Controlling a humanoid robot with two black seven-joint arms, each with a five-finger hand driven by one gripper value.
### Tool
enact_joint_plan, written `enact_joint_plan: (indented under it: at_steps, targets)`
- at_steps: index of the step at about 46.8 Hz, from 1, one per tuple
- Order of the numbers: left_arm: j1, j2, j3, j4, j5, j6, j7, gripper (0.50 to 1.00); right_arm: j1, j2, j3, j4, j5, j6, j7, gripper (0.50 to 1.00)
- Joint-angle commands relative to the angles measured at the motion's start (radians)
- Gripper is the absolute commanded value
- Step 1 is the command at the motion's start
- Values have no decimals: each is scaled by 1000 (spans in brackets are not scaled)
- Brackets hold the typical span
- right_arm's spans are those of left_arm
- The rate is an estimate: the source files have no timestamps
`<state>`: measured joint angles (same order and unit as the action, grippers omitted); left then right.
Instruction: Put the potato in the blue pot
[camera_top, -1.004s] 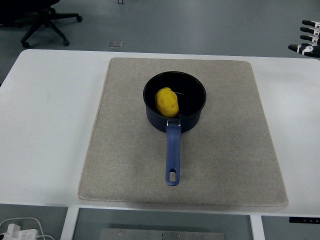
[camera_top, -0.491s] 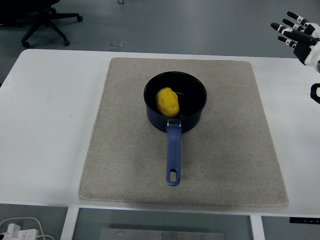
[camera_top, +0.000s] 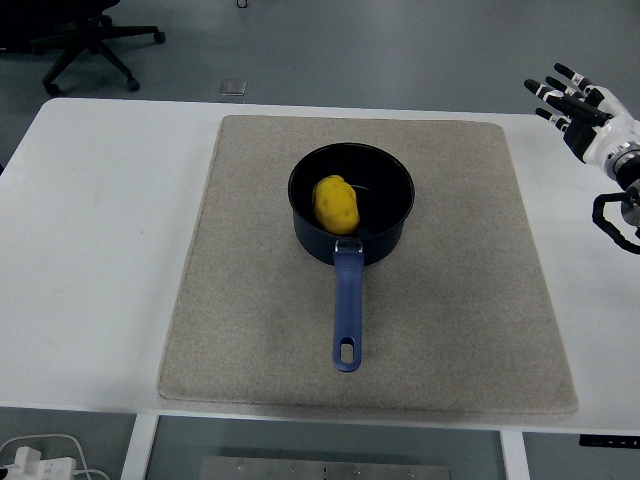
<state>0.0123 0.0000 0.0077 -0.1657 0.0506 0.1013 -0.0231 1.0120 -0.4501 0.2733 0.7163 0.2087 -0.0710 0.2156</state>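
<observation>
The right hand (camera_top: 578, 112) hung at the right edge above the table's far corner, fingers (camera_top: 553, 92) spread and holding nothing.

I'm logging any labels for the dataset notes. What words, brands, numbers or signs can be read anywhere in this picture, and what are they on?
None: no readable text shows anywhere.
The blue pot, its handle and the potato carry no visible print.
The beige mat and white table are plain.
The right hand shows black and white segments, no lettering.
The small dark tag at the table's front edge is too small to read.
</observation>
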Motion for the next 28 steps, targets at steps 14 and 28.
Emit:
enact_joint_plan:
  at_steps: [14,28]
  targets:
    - [0,0,0,0,0,0,0,996,-41,7,23,-37,11,46,8,928]
    - [0,0,0,0,0,0,2,996,-42,10,29,-41,9,54,10,928]
